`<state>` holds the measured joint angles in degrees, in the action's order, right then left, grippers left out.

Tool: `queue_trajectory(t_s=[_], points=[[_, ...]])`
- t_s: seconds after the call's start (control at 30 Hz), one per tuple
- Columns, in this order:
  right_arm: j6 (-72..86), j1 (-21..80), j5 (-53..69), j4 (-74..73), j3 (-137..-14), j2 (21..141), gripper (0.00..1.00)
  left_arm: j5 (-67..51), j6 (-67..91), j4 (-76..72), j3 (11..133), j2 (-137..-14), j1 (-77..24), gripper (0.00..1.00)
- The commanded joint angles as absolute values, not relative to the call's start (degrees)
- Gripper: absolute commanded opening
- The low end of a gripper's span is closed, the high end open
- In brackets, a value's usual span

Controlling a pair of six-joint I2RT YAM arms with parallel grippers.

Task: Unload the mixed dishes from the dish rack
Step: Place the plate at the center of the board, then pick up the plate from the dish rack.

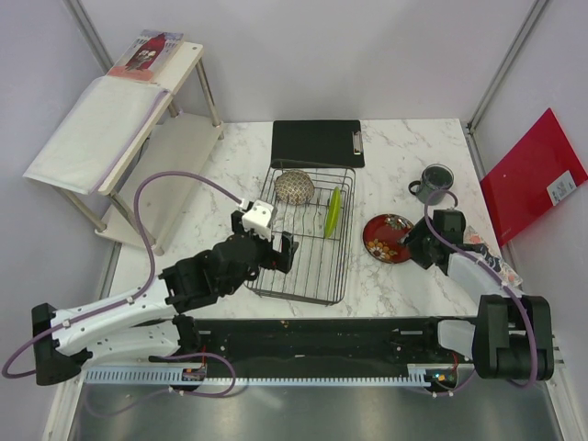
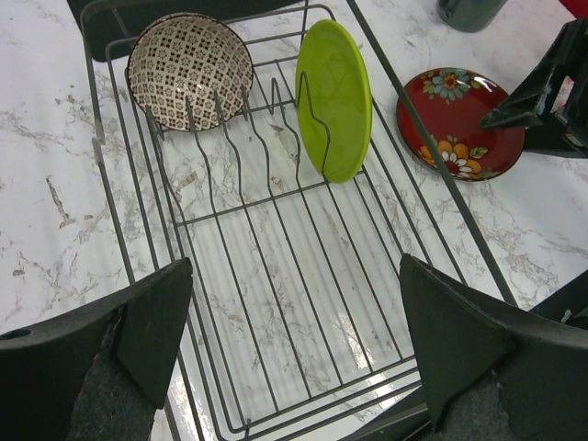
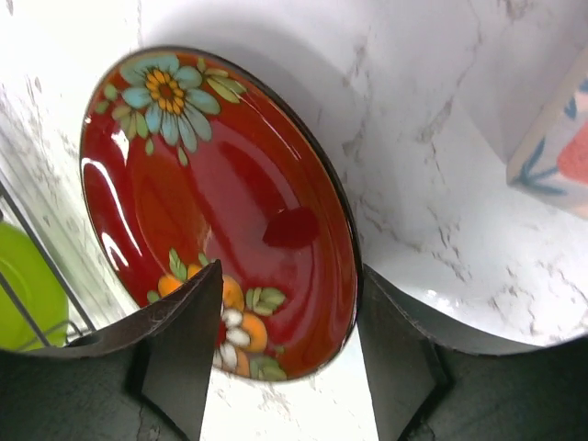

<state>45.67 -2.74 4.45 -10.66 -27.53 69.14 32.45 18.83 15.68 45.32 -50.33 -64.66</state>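
Robot lab cell. Boxed in by plain white panels (image 1: 322, 55) on metal posts (image 1: 501, 62). Left arm (image 1: 119, 317) and right arm (image 1: 478, 271) bolted to a rail (image 1: 303, 335) at the marble tabletop (image 1: 395, 152) edge.

Rack (image 1: 305, 241) under left gripper (image 1: 281, 253), bowl (image 1: 294, 186) and upright green plate (image 1: 333, 211) ahead. Red plate (image 1: 388, 237) flat at right gripper (image 1: 415, 244), mug (image 1: 434, 182) beyond.

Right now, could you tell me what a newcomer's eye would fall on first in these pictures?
The lime-green plate stands on edge among the dividers of the dish rack, the brightest thing. Right of the rack, the dark red flowered plate lies flat on the marble table, the open right gripper astride its near rim. A patterned bowl leans in the rack's far left corner.
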Motion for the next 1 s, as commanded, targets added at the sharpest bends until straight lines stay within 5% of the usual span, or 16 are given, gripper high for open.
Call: queue_trajectory(t_s=[0.0,0.5,0.7,0.97], points=[[42.2,-2.7,7.4,-16.4,-26.8,63.6,0.65,32.3,21.3,16.8,46.8,-51.2,-64.4,0.99],[41.2,-2.7,14.2,-31.0,-30.0,34.2,0.65,33.7,12.8,10.0,51.8,-63.6,-64.4,0.99],[40.5,-2.5,16.6,-29.0,-31.8,35.9,0.64,30.8,-1.1,1.6,59.3,-76.5,-63.1,0.99],[41.0,-2.5,18.0,-26.9,-30.8,34.4,0.61,14.1,4.0,-1.1,67.6,-84.6,-53.7,0.99]])
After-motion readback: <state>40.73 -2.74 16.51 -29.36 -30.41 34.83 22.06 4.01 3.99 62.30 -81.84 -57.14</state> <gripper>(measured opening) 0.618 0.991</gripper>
